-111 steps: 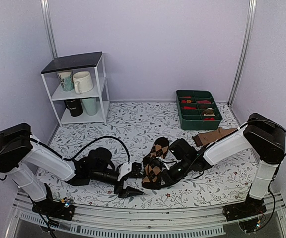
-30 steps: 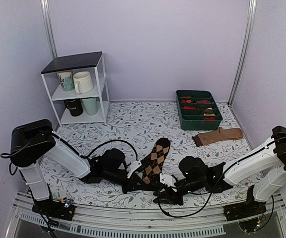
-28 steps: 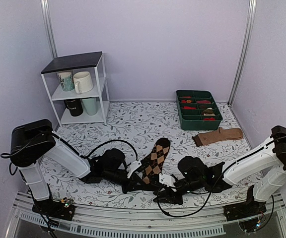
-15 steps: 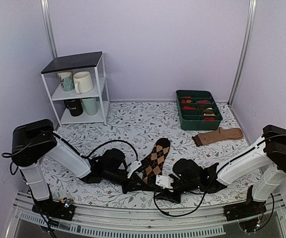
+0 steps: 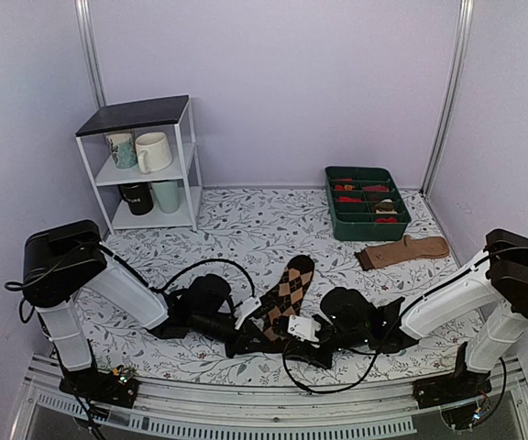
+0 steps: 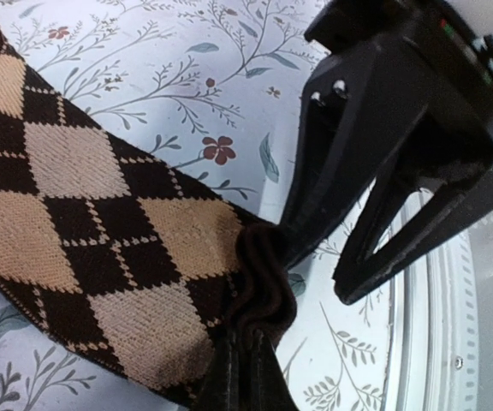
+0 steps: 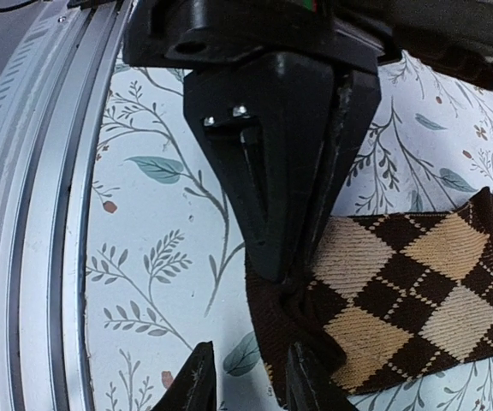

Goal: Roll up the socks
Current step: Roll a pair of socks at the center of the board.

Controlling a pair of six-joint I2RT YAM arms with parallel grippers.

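A dark brown sock with tan argyle diamonds [image 5: 289,291] lies stretched on the flowered cloth, its plain dark cuff at the near end. My left gripper [image 6: 240,368] is shut on that cuff [image 6: 259,282], which is bunched into folds. From the other side my right gripper [image 7: 248,377] stands open at the same cuff [image 7: 294,317]. One of its fingers lies over the cuff's edge and the other over bare cloth. In the top view both grippers meet at the sock's near end, the left gripper [image 5: 262,339] beside the right gripper [image 5: 287,348]. I see only one such sock.
A white shelf with mugs [image 5: 145,165] stands at the back left. At the back right sits a green tray [image 5: 367,220] with small red bundles. A plain tan sock [image 5: 401,250] lies in front of the tray. The metal rail [image 5: 246,417] runs just in front of the grippers.
My right gripper has risen a little and partly opened at the sock's cuff. The left gripper has come down and closed on the cuff.
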